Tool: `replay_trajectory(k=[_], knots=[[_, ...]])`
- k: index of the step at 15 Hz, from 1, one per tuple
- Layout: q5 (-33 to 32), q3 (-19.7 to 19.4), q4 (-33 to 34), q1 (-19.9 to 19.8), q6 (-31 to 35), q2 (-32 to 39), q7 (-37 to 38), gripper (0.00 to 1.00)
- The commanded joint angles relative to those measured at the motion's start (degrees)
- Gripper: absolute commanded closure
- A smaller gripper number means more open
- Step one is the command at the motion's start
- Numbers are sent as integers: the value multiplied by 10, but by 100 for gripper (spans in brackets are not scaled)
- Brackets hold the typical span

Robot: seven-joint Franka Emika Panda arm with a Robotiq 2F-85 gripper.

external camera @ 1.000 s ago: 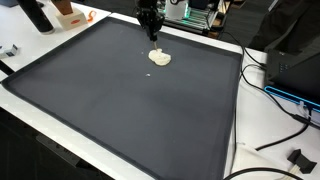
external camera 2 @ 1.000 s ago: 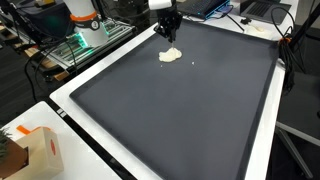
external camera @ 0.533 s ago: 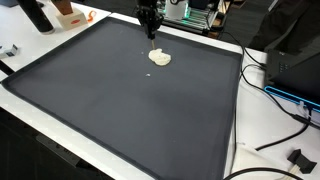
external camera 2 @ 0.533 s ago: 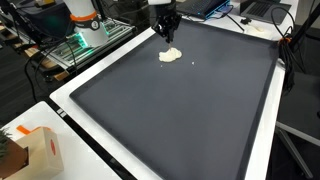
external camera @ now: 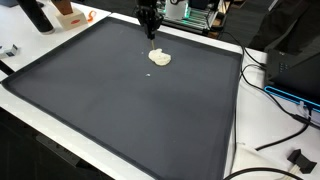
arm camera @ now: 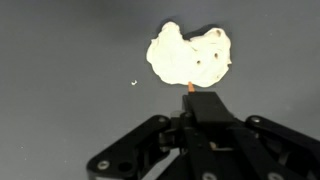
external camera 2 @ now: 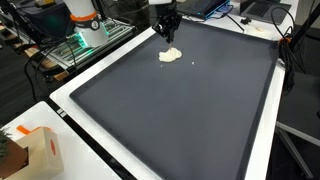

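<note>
Directly above the far part of the black mat [external camera: 120,115], the gripper [external camera: 151,35] hangs pointing straight down, as both exterior views show [external camera 2: 170,34]. Its jaws are drawn together, with no gap visible between them in the wrist view [arm camera: 190,97]. 1 small orange tip [arm camera: 187,88] pokes out at their front edge; what it belongs to, and whether it is clamped, cannot be told.

Just beside the gripper, toward the middle of the mat, lies the cream lump [external camera: 159,58], a flat, lobed blob with an uneven outline [external camera 2: 170,54]. In the wrist view the cream lump [arm camera: 188,55] sits right in front of the closed jaws, and the orange tip reaches its near edge; whether the 2 touch cannot be told. 1 white speck [arm camera: 134,83] lies on the mat near the lump, apart from it, and shows also in an exterior view [external camera: 150,74].

The mat covers most of a white table [external camera 2: 68,100], whose bare rim frames it. 1 orange-and-white box [external camera 2: 42,150] stands on a table corner, well apart from the lump. Cables [external camera: 283,122] trail beside the table edge.
</note>
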Motion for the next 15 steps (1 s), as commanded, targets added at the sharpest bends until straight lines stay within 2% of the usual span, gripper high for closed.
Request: replay_trajectory(k=[1,15], knots=[[9,-5,11,2,-21,20,-8,97],[22,-4,40,0,-34,78,-34,97]])
